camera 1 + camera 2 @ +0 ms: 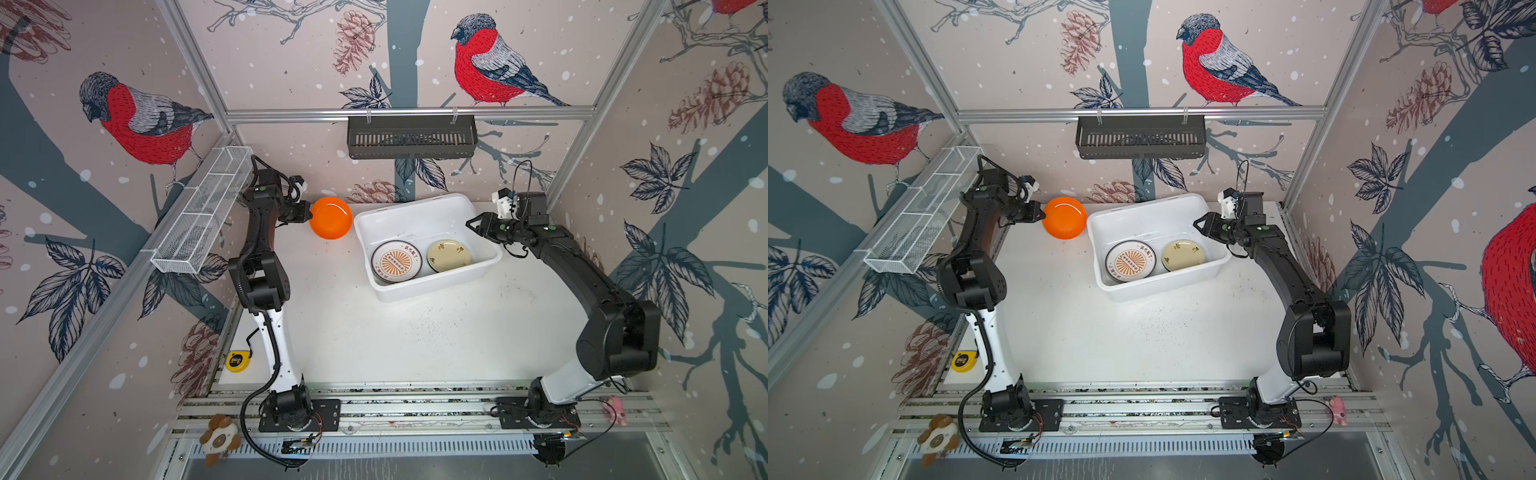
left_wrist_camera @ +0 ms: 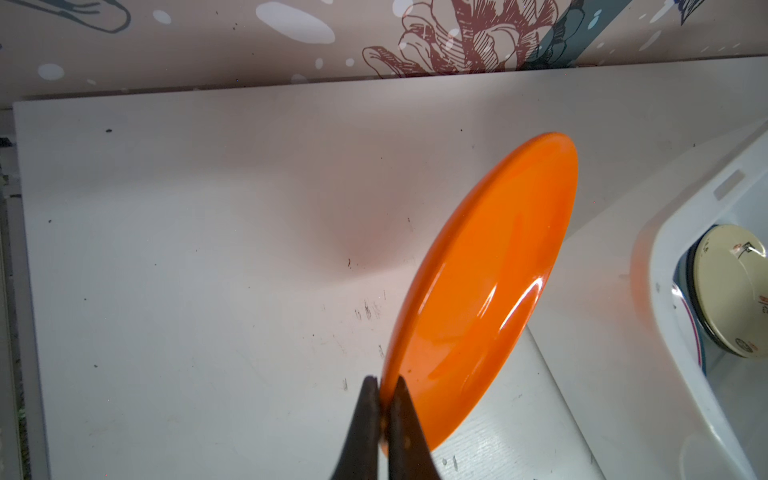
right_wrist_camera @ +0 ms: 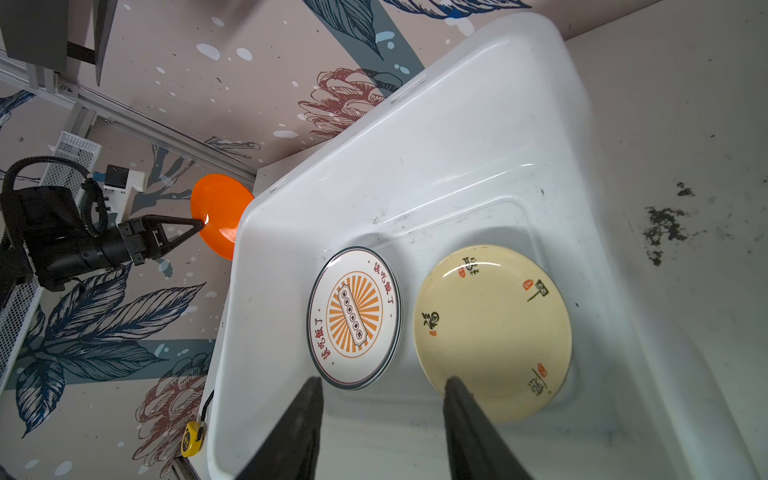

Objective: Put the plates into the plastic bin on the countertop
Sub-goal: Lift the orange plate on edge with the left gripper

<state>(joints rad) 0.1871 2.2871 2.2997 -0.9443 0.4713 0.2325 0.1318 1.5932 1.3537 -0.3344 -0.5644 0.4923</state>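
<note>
Orange plate pinched at its rim by left gripper, jaws clenched on the edge w/ rim wedged between the tips, as seen in left wrist view. Held tilted, clear of the countertop, shadow beneath. Near counter's far edge, just left of the bin, not touching it. Bin skewed, near middle of counter's far edge. Inside, on bin floor: sunburst plate topping a stack at left, cream plate beside it at right, close together. Right gripper over bin's right rim, jaws apart, nothing between them. In right wrist view, both plates lying below and beyond the tips.
</note>
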